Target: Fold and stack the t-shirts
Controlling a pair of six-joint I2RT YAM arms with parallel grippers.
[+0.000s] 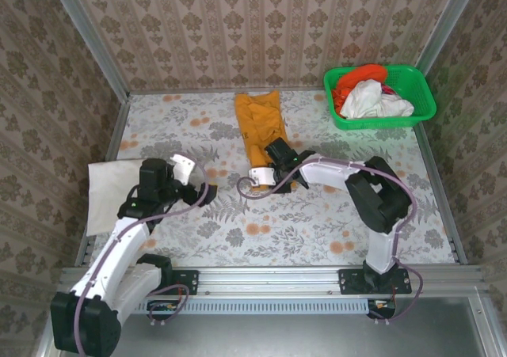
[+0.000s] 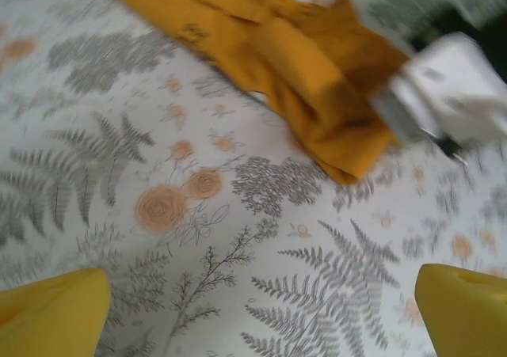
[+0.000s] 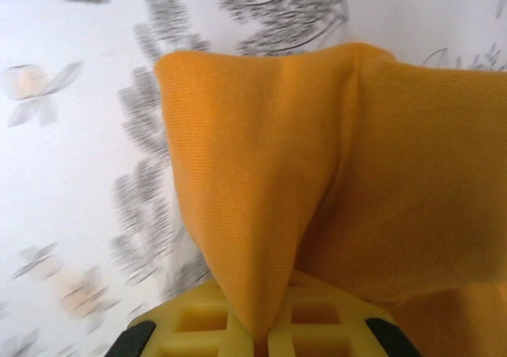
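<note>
Amber-orange t-shirt [image 1: 260, 127] lies crumpled on the floral table [image 1: 317, 230], left of the green basket [image 1: 424, 96]. The right gripper [image 3: 261, 337] is closed on a fold at its near edge, and the cloth is pinched between the yellow fingers. The left gripper [image 2: 257, 313] hovers further left of the basket, jaws wide apart, holding nothing. Inside the basket lie a white t-shirt [image 1: 372, 100] and a red-orange t-shirt [image 1: 360, 78].

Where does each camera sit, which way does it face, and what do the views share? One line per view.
Top external: above and behind, looking down on the table; left arm and right arm show.
Left wrist: low over the table, facing the orange t-shirt; left gripper open, yellow fingertips at the bottom corners.
Right wrist: close up on a fold of that shirt; right gripper shut on it.
Shared: all three show the orange t-shirt.
</note>
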